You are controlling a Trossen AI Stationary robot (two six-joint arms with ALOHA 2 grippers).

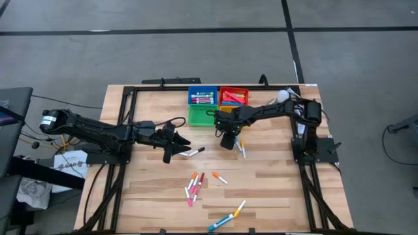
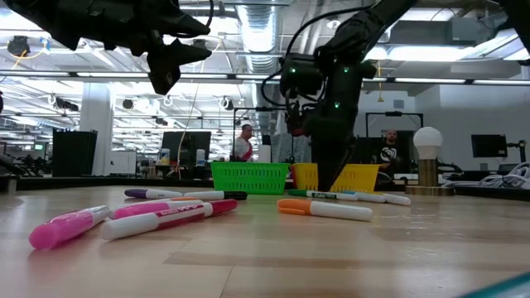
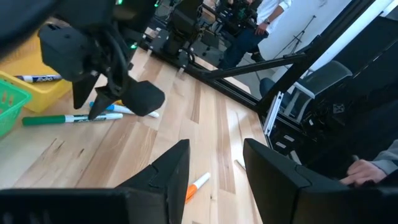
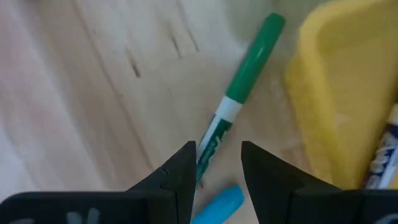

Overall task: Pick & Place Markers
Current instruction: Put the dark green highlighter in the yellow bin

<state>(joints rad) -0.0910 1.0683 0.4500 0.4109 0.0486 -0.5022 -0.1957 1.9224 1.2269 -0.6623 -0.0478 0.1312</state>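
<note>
Markers lie scattered on the wooden table: a green marker [image 4: 239, 87] and a blue one [image 4: 217, 204] beside the yellow tray [image 4: 339, 93], a dark-capped one [image 1: 193, 152], a pink cluster [image 1: 193, 186], an orange one [image 1: 220, 177], and blue and yellow ones [image 1: 228, 217] near the front edge. My right gripper [image 4: 217, 168] points down, open, its fingers on either side of the green marker's barrel; I see no touch. My left gripper [image 3: 214, 177] hovers open and empty left of the centre [image 1: 174, 147].
Blue [image 1: 203, 96], red [image 1: 234, 96] and green [image 1: 201, 116] trays stand at the table's far edge, with markers in the blue and red ones. The yellow tray sits partly under my right arm. People show in the room beyond the table.
</note>
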